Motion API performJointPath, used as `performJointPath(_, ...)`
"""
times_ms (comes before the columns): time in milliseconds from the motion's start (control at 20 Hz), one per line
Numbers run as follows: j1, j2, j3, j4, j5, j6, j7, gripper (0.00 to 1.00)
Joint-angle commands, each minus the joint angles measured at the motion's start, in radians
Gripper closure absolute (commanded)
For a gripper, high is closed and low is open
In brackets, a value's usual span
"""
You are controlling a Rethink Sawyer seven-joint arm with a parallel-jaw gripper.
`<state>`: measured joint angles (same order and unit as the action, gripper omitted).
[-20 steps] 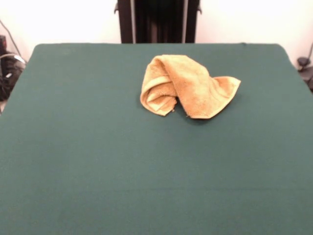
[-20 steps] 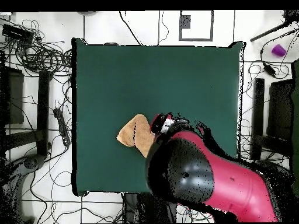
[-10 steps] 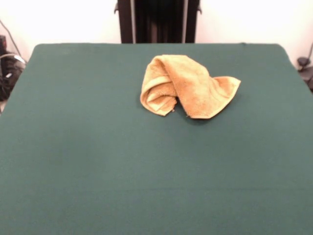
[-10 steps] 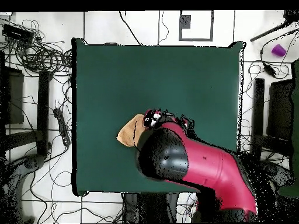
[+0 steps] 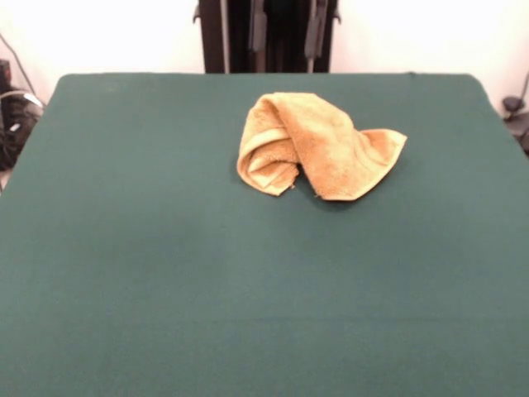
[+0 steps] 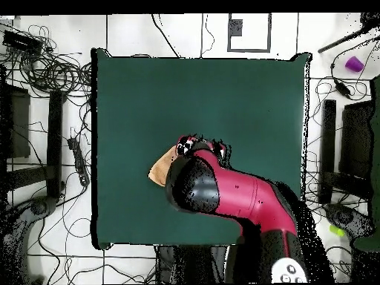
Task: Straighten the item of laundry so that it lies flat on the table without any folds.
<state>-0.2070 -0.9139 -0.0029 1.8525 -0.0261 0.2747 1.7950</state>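
The item of laundry (image 5: 318, 145) is a golden-orange towel, bunched and folded over itself on the far half of the green table (image 5: 165, 273), slightly right of centre. Above and behind it, at the top edge of the front view, my gripper (image 5: 287, 33) hangs with two grey fingers (image 5: 259, 29) set well apart and nothing between them. It is clear of the cloth. From overhead, the red and black arm (image 6: 223, 193) covers most of the towel (image 6: 158, 171), so only its left corner shows on the table (image 6: 223, 96).
Cables lie on the floor all round the table (image 6: 52, 70). A purple cup (image 6: 354, 64) sits on the floor at the upper right of the overhead view. Dark stands (image 6: 326, 148) flank the table's sides.
Overhead, the arm has swung left and now covers more of the towel. The gripper's fingers have come into the front view at the top edge. The towel has not moved.
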Motion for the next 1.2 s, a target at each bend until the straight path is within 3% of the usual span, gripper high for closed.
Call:
performJointPath(50, -0.011, 0.137, 0.021, -0.061, 0.012, -0.001, 0.140, 0.00)
performJointPath(400, -0.129, 0.184, 0.085, -0.191, -0.014, 0.038, 0.025, 0.00)
performJointPath(550, -0.064, 0.279, -0.030, -0.341, -0.050, 0.081, 0.040, 0.00)
performJointPath(750, -0.103, 0.280, 0.017, -0.346, -0.036, 0.093, 0.028, 0.00)
performJointPath(850, -0.129, 0.241, 0.078, -0.298, 0.008, 0.166, 0.031, 0.00)
performJointPath(950, -0.138, 0.193, 0.135, -0.221, 0.042, 0.143, 0.062, 0.00)
performJointPath(1200, -0.045, 0.170, 0.089, -0.219, 0.084, 0.169, 0.167, 0.00)
